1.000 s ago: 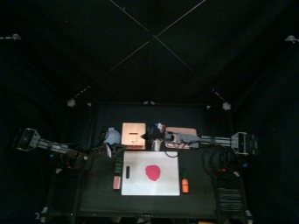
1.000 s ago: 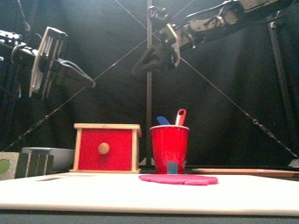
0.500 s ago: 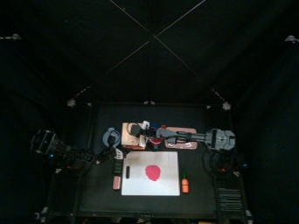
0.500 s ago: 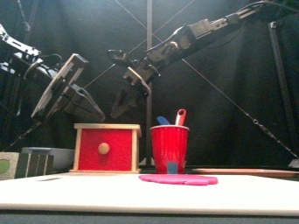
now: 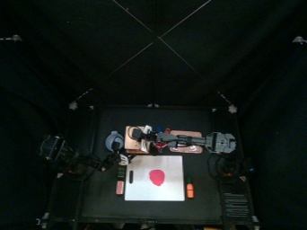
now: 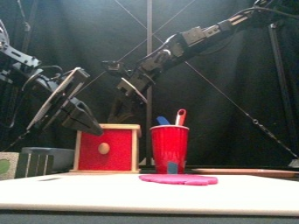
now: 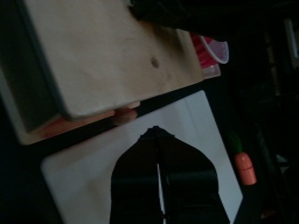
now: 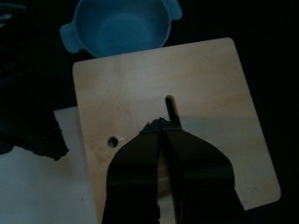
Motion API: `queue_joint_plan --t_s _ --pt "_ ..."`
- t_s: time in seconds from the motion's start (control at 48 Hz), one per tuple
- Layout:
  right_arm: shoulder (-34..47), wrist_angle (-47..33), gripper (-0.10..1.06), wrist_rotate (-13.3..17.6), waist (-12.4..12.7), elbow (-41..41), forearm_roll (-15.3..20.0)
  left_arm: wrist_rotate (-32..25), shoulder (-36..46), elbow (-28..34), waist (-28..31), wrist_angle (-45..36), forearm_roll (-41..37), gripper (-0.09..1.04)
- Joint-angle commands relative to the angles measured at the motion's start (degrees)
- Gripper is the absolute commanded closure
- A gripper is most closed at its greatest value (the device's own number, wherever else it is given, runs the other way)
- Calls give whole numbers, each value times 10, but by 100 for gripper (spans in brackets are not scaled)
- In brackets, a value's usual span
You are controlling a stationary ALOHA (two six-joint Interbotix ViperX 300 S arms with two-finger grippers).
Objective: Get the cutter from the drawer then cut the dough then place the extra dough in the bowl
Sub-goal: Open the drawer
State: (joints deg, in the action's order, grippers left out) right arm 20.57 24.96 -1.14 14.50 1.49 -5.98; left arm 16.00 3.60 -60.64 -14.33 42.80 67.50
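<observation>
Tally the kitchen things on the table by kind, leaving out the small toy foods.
Wooden box: 1
Red cup: 1
Toy knives: 2, a blue knife and a red knife
Blue-grey bowl: 1
White cutting board: 1
Red dough disc: 1
Pink tray: 1
Total: 8

Black curtains (image 5: 153, 45) hang behind and beside a small black table (image 5: 204, 211), the booth dark all around.

Top: high overhead, far. Front: table level, near. 2 wrist views: close above, sharing wooden box (image 8: 222, 114).
</observation>
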Motion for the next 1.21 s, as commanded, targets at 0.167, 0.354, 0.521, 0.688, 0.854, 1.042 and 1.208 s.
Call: queue_joint_plan --t_s 0.167,0.354,0.521,0.688,0.854,1.042,1.208 --pt "-10 5 93 1 -4 17 5 0 -24 17 -1 9 6 96" --pt "-10 5 93 1 -6 18 5 0 -26 17 -1 12 9 87" --pt "-9 5 93 2 -11 21 4 2 -26 18 0 17 12 66" --pt "-10 5 93 2 -14 22 3 12 -25 26 1 15 15 43" --pt "-9 5 93 2 -15 22 2 40 -27 36 -1 10 30 24" --pt "-9 6 93 2 -17 20 1 70 -34 37 -4 7 57 18" --pt "-9 6 93 2 -17 20 1 73 -48 40 0 9 73 18"
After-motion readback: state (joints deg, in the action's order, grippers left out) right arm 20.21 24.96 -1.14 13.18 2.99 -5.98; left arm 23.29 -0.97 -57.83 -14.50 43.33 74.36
